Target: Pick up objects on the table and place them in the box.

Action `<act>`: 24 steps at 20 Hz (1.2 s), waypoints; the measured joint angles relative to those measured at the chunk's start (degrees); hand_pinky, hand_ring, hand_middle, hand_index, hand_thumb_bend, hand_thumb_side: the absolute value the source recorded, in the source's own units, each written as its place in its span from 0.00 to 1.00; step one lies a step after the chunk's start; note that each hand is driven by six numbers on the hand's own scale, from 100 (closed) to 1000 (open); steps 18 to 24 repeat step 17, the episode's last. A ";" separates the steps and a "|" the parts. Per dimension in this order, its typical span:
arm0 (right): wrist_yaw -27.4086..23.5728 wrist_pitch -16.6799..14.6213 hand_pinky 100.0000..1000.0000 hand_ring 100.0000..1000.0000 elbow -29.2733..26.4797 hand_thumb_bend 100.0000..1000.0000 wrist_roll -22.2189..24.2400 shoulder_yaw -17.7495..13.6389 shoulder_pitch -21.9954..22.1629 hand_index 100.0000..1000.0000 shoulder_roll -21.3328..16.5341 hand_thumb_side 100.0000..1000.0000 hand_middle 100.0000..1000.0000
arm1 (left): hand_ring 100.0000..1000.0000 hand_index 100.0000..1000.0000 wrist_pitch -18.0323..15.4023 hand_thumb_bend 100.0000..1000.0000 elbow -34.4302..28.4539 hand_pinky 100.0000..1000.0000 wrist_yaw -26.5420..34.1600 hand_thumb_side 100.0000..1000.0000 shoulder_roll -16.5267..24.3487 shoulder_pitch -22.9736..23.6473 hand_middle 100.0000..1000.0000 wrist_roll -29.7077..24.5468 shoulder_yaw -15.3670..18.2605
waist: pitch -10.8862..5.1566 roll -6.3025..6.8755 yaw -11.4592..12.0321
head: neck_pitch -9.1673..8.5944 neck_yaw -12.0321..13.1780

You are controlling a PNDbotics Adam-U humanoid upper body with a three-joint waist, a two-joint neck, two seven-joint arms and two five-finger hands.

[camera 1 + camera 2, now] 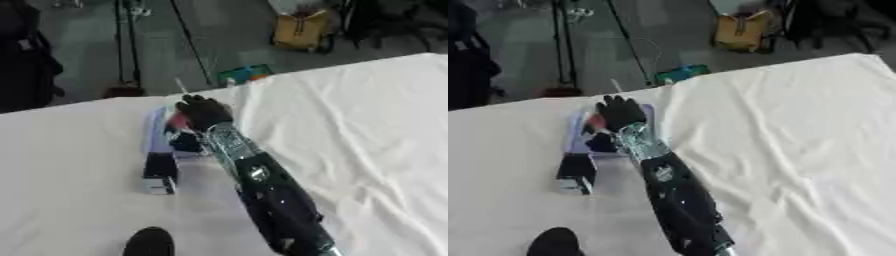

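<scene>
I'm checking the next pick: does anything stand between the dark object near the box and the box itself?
Nothing visible does. The dark object lies on the cloth just in front of the box, with no item between them. The right robot hand is over the box.

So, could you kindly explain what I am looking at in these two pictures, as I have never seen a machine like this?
Both pictures come from two side-by-side cameras in a humanoid robot's head, looking down at a table covered with a white cloth. The long black and silver limb is the robot's right arm; its black right hand reaches over a shallow pale lilac box on the far side of the table. Something red and something dark blue show inside the box, but I cannot tell whether the hand holds anything. Just in front of the box lies a small dark rectangular object with a pale end. The rounded black shape at the bottom edge is probably the left hand, idle.
</scene>
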 measured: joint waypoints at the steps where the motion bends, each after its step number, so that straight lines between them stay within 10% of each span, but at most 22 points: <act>1: 0.71 0.18 0.89 1.00 0.00 0.13 -0.69 0.00 -0.02 1.00 -0.08 0.90 1.00 | 0.69 0.64 -0.03 0.00 0.00 0.65 0.00 0.84 0.00 0.00 0.79 -0.04 0.00 | 0.01 0.04 0.00 | -0.09 -0.06; 24: -1.36 -2.49 0.90 1.00 -2.84 0.01 -0.92 0.43 -1.70 1.00 -1.01 0.90 1.00 | 0.69 0.64 0.20 0.00 0.00 0.65 0.01 0.85 -0.02 0.65 0.79 -0.46 0.01 | -0.79 0.17 -0.78 | 0.14 0.02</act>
